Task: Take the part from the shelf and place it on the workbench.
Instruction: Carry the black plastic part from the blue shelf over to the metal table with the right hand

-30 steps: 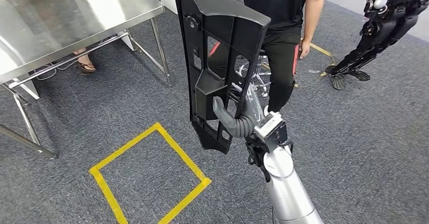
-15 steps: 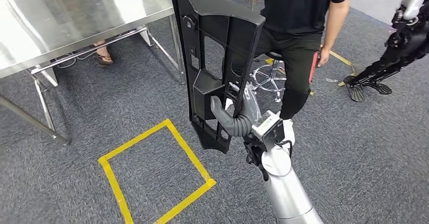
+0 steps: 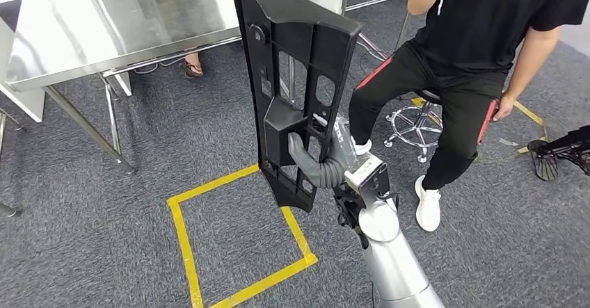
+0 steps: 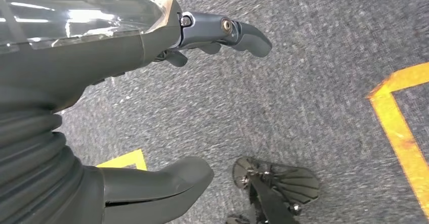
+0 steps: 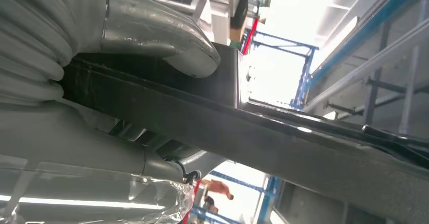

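Head view, items by size: steel surface, standing well apart from us at the upper left; seated person in black, near our right side; black part, a long ribbed panel held upright off the floor; yellow tape square on the carpet below it; our right robot hand, thumb lying across the near face and fingers behind, gripping the part. Left wrist view: our left robot hand, fingers apart, holding nothing, hanging over carpet. We judge the carrying step in hand; next we must close on the surface and lay the part flat upon it.
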Controlling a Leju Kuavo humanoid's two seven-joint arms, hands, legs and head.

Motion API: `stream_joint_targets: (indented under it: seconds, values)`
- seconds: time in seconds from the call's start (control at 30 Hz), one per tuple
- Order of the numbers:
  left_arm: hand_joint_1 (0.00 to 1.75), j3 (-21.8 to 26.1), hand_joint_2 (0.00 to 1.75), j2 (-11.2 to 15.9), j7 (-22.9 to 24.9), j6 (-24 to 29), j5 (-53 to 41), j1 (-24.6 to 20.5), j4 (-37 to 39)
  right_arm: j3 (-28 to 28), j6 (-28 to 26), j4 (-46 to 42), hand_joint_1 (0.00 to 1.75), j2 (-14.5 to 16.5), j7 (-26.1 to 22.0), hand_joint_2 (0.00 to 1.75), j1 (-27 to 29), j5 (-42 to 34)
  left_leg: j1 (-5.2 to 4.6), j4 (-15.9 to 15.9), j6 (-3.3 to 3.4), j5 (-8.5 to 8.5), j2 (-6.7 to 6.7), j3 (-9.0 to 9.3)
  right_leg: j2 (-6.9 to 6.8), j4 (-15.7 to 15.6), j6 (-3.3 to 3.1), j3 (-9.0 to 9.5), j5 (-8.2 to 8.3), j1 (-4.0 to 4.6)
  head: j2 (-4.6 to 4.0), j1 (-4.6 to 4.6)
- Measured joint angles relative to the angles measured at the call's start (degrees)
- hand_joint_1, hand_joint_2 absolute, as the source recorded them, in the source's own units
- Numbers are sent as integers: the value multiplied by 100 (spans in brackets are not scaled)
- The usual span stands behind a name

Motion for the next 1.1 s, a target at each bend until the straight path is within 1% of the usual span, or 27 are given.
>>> stream_joint_targets:
  seconds: [0.07,0.1,0.13,0.17,0.2,0.23,0.27,0.3,0.33,0.37,0.4,0.43,0.47,0.5,0.53,0.57,0.6,0.67,0.73,0.8,0.83,0.87,0.93,0.97,1.0,1.07,1.1]
  values:
    - [0,2,175,5,-1,2,-1,15,0,2,0,4,175,4,0,175,-3,-1,13,-4,-55,12,-62,-27,-50,4,-89,11,18,15,0,-4]
    - [0,2,175,7,-1,3,-1,26,1,3,0,5,175,8,2,175,-7,1,20,15,-80,2,-20,-40,-89,-2,-119,15,27,7,0,-3]
    - [0,3,175,9,-1,4,-1,36,1,5,0,5,175,16,2,175,-11,1,21,103,-105,-55,88,-83,-131,-8,-156,24,34,-4,0,-15]
    - [0,4,175,10,-1,5,-2,38,2,7,0,5,175,23,2,175,-16,0,19,303,-131,-174,239,-181,-179,-14,-187,31,34,-12,0,-25]
    - [0,4,175,8,-1,5,-4,33,2,8,0,5,175,29,1,175,-17,-1,18,625,-155,-342,412,-338,-234,-15,-214,36,28,-3,0,-36]
    - [0,5,175,5,-3,6,-7,27,2,7,0,7,175,32,1,175,-13,-2,22,1020,-175,-526,527,-543,-292,-14,-238,37,19,9,0,-46]
    - [0,5,175,3,-4,7,-9,21,2,6,0,9,175,33,1,175,-7,-2,30,1388,-187,-662,585,-739,-356,-14,-252,38,10,22,0,-45]
    - [0,5,175,2,-6,7,-12,21,2,6,0,13,175,33,1,175,-2,-2,35,1611,-189,-706,609,-866,-421,-13,-263,41,1,32,0,-45]
    - [0,5,175,1,-7,7,-15,23,2,6,0,15,175,36,1,175,2,-2,36,1622,-179,-643,620,-885,-483,-13,-273,47,-8,41,0,-45]
    - [0,6,175,1,-7,7,-19,26,2,7,0,17,175,39,1,175,2,-2,33,1411,-156,-491,641,-784,-541,-13,-277,58,-19,48,0,-45]
    - [0,7,175,4,-7,8,-24,25,1,7,0,18,175,44,1,175,0,-3,22,1035,-117,-297,707,-584,-594,-14,-280,74,-30,58,0,-45]
    - [0,7,175,8,-7,8,-31,18,1,7,-1,18,175,49,1,175,-2,-3,-8,637,-77,-155,830,-367,-642,-13,-270,89,-48,79,0,-44]
    - [0,7,175,10,-8,9,-42,7,0,7,-3,18,175,51,1,175,-7,-4,-38,326,-44,-62,929,-195,-680,-14,-253,99,-65,100,0,-42]
    - [0,7,175,13,-9,9,-54,-4,-1,6,-8,18,175,54,1,175,-9,-4,-68,141,-21,-29,1000,-94,-719,-15,-233,108,-80,119,0,-39]
    - [0,7,175,14,-10,9,-65,-11,-1,6,-15,18,175,56,1,175,-11,-4,-95,83,-10,-45,1012,-70,-758,-22,-207,116,-93,131,0,-36]
    - [0,7,175,13,-11,10,-73,-12,-2,5,-24,17,175,62,2,175,-14,-5,-102,67,3,-40,952,-70,-799,-38,-184,132,-100,134,0,-35]
    - [0,7,175,10,-11,10,-79,-6,-2,4,-38,15,175,71,6,175,-13,-6,-89,32,27,-26,909,-49,-794,-31,-157,138,-116,133,0,-31]
    - [0,8,175,4,-13,12,-82,-5,-2,1,-64,8,175,83,12,175,-21,-13,-53,-53,69,11,833,10,-616,166,-125,65,-223,130,0,-17]
    - [0,9,175,0,-15,13,-85,-24,-2,-8,-79,4,175,75,18,175,-19,-21,-35,-85,99,29,753,35,-387,775,-132,-249,-454,107,0,8]
    - [0,10,175,-3,-23,7,-85,-35,-2,-18,-81,8,175,60,24,175,-3,-24,-35,-81,118,29,664,36,-321,1357,-122,-597,-612,85,0,24]
    - [0,10,175,-4,-28,2,-84,-32,-2,-19,-81,11,175,52,25,175,4,-25,-33,-78,120,25,623,38,-313,1435,-91,-677,-592,77,0,25]
    - [0,13,175,-6,-36,-2,-81,-27,-1,-19,-83,13,175,47,26,175,6,-25,-28,-73,114,20,584,42,-310,1305,-42,-653,-491,67,0,26]
    - [0,25,175,-9,-55,-5,-75,-19,-1,-17,-87,17,175,43,31,175,2,-27,-17,-50,81,-1,516,50,-305,641,67,-404,-163,34,0,27]
    - [0,39,175,-8,-69,-7,-72,-18,-2,-15,-91,18,175,44,35,175,-2,-28,-25,-25,49,-23,488,47,-300,311,76,-258,-19,24,0,27]
    - [0,56,175,-6,-84,-9,-69,-16,-2,-14,-99,20,175,45,39,175,-6,-30,-36,0,29,-47,473,37,-293,95,57,-158,67,11,0,26]
    - [0,97,175,4,-110,-12,-66,-5,-2,-13,-125,26,175,47,47,175,-11,-32,-60,33,78,-70,463,24,-279,-11,-20,-97,117,16,0,22]
    - [0,115,175,8,-117,-12,-66,0,-2,-13,-137,29,175,47,48,175,-11,-33,-60,30,119,-69,469,27,-273,-12,-33,-96,122,18,0,20]
